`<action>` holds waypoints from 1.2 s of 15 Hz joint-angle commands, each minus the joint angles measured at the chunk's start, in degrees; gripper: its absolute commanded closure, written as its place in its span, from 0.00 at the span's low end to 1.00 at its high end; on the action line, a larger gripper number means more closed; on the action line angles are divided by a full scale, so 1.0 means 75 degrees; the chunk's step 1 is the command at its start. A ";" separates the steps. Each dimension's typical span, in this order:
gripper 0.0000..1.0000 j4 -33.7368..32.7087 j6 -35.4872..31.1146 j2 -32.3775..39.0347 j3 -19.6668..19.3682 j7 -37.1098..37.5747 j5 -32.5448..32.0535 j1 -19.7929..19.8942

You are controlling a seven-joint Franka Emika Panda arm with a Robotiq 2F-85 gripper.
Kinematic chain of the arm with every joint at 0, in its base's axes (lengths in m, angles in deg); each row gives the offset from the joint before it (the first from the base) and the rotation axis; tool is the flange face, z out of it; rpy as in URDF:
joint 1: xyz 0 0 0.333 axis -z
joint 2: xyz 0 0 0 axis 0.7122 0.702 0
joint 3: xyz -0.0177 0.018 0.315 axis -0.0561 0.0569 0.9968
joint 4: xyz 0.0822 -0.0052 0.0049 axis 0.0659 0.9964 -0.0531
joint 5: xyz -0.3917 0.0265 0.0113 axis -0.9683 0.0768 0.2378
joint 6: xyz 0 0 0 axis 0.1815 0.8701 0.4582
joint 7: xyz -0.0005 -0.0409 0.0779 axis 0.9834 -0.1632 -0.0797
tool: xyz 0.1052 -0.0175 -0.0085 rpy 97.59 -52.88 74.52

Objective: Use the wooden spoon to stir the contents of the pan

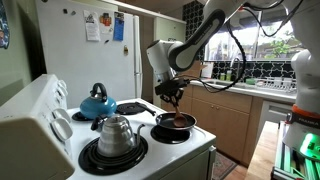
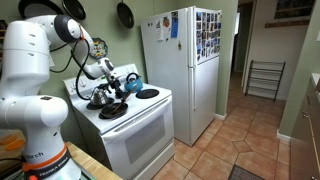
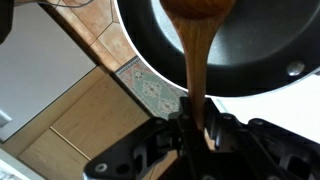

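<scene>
The black pan [image 1: 176,123] sits on a front burner of the white stove. My gripper [image 1: 170,95] hangs just above the pan and is shut on the wooden spoon [image 3: 197,60]. In the wrist view the spoon's light brown handle runs from between the fingers [image 3: 194,128] up into the dark pan [image 3: 260,55]; its bowl is cut off at the top edge. In an exterior view the pan [image 2: 113,110] and gripper [image 2: 108,92] are small but the spoon can be made out.
A shiny steel kettle [image 1: 117,133] stands on the near burner and a blue kettle [image 1: 97,102] on a back burner. A white fridge [image 1: 95,45] stands behind the stove. Wooden cabinets and a counter [image 1: 235,105] lie beyond the pan.
</scene>
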 commanded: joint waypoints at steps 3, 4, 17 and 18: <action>0.96 0.0231 0.0870 -0.0287 0.0172 0.1149 -0.0293 0.0103; 0.96 0.0193 0.0997 -0.0277 0.0184 0.1275 -0.0331 0.0115; 0.96 -0.0492 0.0798 0.0187 0.0451 0.1161 -0.0200 0.0510; 0.96 -0.0560 0.0791 0.0238 0.0478 0.1121 -0.0183 0.0502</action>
